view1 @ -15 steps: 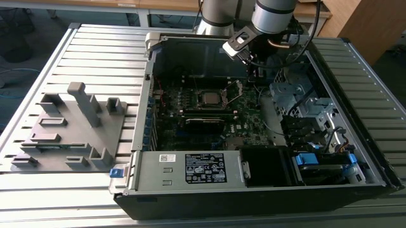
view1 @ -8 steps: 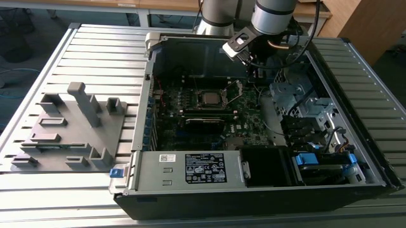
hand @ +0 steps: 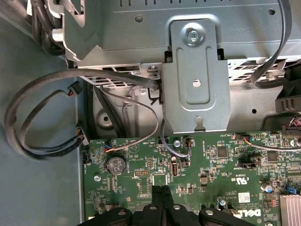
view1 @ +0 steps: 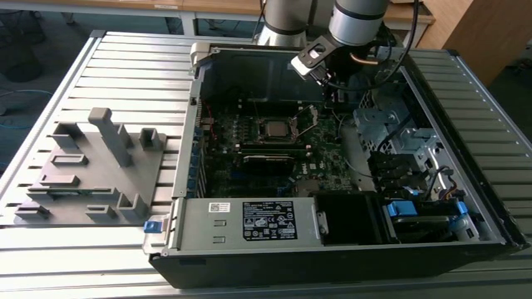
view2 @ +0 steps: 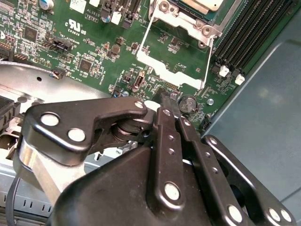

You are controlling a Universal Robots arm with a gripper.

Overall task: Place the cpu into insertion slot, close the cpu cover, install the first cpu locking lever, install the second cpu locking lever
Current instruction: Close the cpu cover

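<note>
Cpu sits in its slot; empty jaws, pressed together like a poking tip, hang beside the open cover

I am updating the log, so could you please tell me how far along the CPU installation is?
Done: the cpu sits in the insertion slot. In hand: the gripper, shut and empty, is nearest the free edge of the cpu cover, which lies flipped open. Left: closing it and both locking steps.
</note>
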